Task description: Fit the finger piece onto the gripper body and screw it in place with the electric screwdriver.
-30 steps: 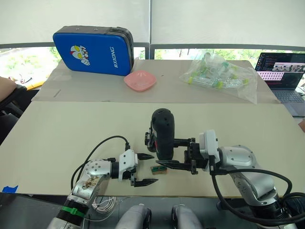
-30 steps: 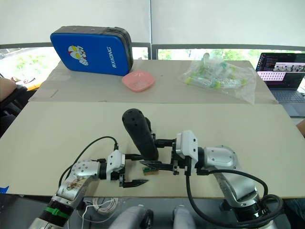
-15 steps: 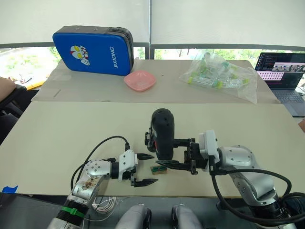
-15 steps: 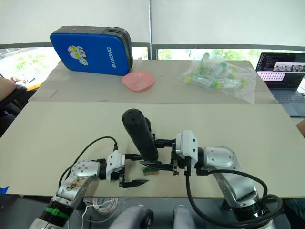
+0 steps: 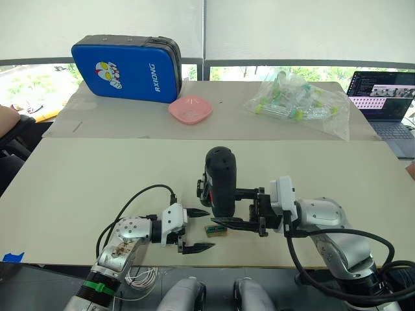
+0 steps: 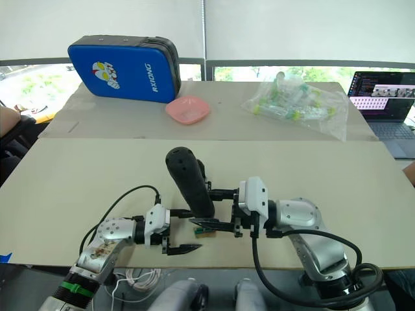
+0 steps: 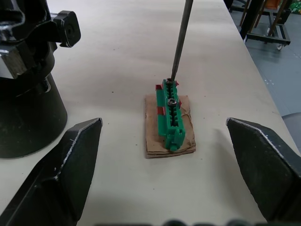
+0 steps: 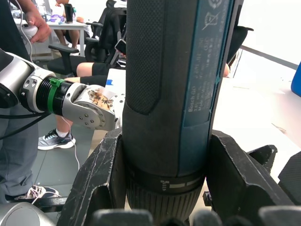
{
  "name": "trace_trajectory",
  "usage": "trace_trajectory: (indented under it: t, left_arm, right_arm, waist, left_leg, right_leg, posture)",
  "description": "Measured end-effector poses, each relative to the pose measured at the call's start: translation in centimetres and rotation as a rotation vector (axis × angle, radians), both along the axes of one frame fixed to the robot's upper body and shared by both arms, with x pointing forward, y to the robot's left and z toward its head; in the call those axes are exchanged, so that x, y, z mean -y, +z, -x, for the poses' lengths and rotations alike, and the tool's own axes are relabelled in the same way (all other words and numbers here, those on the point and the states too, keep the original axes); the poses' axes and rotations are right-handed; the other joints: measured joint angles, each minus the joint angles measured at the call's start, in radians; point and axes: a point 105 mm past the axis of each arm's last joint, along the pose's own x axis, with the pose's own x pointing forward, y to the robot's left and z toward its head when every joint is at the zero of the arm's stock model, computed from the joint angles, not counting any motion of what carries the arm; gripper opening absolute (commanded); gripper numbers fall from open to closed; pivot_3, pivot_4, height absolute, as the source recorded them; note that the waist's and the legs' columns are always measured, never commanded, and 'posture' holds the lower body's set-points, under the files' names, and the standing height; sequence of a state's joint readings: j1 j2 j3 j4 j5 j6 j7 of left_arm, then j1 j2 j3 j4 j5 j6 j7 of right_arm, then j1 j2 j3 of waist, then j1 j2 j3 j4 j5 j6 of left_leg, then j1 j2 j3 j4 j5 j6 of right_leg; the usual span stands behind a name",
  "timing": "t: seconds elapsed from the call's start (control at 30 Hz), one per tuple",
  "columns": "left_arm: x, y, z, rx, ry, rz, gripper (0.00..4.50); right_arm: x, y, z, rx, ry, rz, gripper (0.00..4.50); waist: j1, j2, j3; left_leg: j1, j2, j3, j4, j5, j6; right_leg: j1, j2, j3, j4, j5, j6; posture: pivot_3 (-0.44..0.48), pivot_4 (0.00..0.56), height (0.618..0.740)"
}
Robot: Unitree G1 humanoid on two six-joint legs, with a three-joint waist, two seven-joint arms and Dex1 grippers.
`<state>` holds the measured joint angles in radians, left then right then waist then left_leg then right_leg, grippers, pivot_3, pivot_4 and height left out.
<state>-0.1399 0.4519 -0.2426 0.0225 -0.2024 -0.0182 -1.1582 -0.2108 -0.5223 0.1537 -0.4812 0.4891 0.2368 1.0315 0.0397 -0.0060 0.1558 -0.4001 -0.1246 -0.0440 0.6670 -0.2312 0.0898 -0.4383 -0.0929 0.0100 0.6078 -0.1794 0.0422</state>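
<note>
My right gripper is shut on the electric screwdriver, a thick black cylinder held upright. Its thin metal bit rests on a screw in a small green block lying on a scrap of brown card. The right gripper's body, a white housing, is to the right of the screwdriver, plainly visible in the eye views. My left gripper is open near the table's front edge, its fingers either side of the green block without touching it. The finger piece is out of view.
On the far table lie a blue case, a pink dish and a plastic bag of tubes. A laptop sits at the far right. A person's arm shows at the left edge.
</note>
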Motion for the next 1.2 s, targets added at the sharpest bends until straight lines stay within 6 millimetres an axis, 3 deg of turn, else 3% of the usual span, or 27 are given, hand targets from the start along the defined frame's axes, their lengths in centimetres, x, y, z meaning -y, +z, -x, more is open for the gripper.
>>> trace_trajectory:
  t: [1.2]
  left_arm:
    - [0.06,0.09,-0.04,0.004,-0.002,0.001,4.50]
  right_arm:
    - [-0.14,0.01,-0.07,0.005,0.007,0.007,1.96]
  waist:
    - [0.000,0.000,0.000]
  left_leg:
    - [0.000,0.000,0.000,0.000,0.000,0.000]
  right_leg:
    - [0.000,0.000,0.000,0.000,0.000,0.000]
  posture:
    - [0.000,0.150,0.740]
